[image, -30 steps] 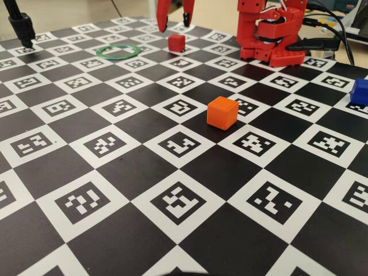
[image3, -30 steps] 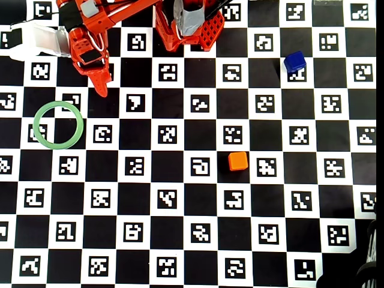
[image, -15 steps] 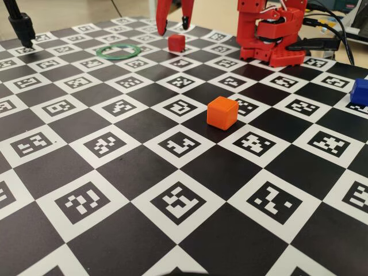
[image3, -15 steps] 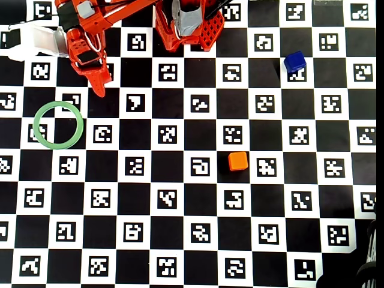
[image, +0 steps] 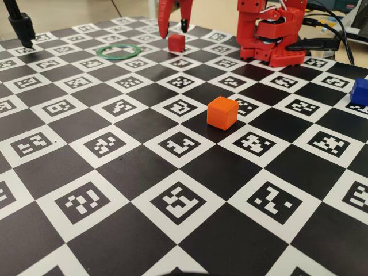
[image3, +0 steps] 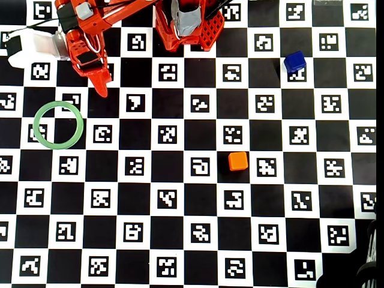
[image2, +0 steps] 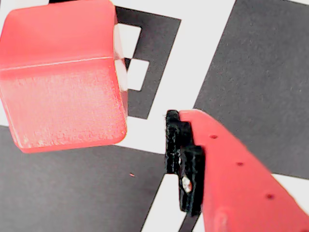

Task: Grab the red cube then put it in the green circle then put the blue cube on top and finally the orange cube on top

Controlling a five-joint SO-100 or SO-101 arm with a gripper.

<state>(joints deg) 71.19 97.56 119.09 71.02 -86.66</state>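
light: bright, even | shadows: soft, short | wrist view: overexposed whites, soft focus | fixed, overhead views: sharp

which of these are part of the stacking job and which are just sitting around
Job:
red cube
green ring
blue cube
orange cube
pincer, open above the red cube

Lying about:
black stand at the board's far left in the fixed view
cables behind the arm's base

No readable text

The checkered board (image: 144, 172) carries only black-and-white coded marker patterns; any lettering elsewhere seems too small to read.
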